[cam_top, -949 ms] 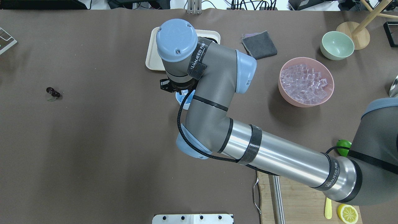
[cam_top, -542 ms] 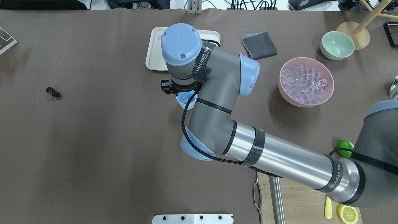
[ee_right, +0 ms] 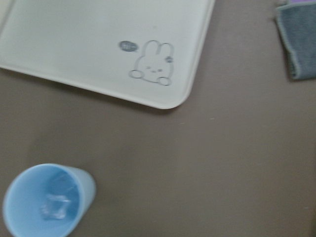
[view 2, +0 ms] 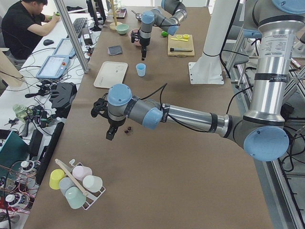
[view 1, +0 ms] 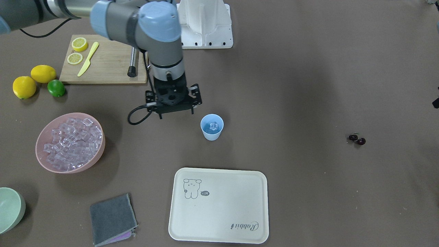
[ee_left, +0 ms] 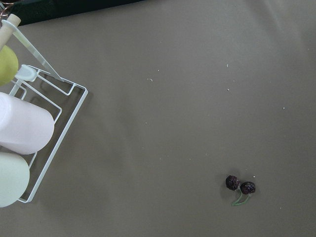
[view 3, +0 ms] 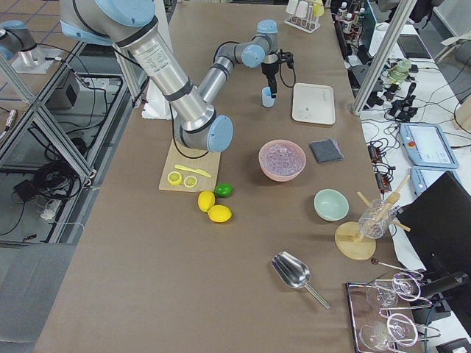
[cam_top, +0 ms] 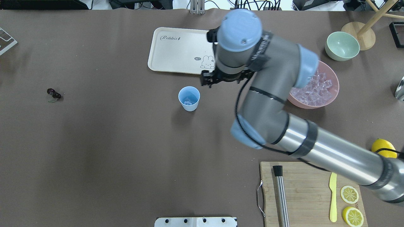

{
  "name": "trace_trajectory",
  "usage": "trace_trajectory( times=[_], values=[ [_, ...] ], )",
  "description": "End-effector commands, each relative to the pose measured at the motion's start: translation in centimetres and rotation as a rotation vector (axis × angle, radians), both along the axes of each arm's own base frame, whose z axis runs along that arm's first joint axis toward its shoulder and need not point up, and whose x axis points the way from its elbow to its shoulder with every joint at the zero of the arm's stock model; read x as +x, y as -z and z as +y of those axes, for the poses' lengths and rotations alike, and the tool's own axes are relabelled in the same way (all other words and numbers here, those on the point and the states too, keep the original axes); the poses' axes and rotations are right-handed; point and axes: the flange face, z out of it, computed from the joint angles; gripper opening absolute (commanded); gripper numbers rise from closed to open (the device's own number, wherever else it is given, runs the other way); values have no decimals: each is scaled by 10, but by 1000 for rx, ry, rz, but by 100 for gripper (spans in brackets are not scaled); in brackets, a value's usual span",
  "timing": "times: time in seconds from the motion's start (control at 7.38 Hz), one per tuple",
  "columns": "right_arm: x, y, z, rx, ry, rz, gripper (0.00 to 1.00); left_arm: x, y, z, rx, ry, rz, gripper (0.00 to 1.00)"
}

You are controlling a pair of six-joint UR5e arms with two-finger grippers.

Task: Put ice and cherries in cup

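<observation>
**Grey, silver, pale blue: the look up close**

Matte grey right arm, round pale-blue joint caps with tiny screws, brushed silver tube, black fabric straps, black braided cable, blocky black right gripper.

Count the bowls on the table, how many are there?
2: the pink bowl holding ice, and the pale green bowl farther toward the robot's right. None looks hidden.

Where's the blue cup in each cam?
Front-facing: cup centre, above tray.
Overhead: cup centre, below tray.
Exterior left: cup top centre, right of tray.
Exterior right: cup top centre, left of tray.
Left wrist: not in it.
Right wrist: cup bottom-left, below tray.
Shared landmark: the cream tray.
</observation>
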Motion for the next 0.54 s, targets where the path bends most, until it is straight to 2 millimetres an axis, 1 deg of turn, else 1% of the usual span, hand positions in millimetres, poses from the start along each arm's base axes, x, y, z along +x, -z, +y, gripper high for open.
trace_trajectory(
  times=[0.0, 0.14, 0.41],
  values=[
    [170, -110, -44, -60, 53, -21, 100, 58, 3, -3, -31, -7, -27, 98],
    [249, -153, -63, -68, 40, -21, 100, 69, 4, -2, -42, -2, -25, 98],
    [398, -217, -82, -58, -11, -52, 100, 84, 0, -1, -46, -28, -24, 98]
  ],
)
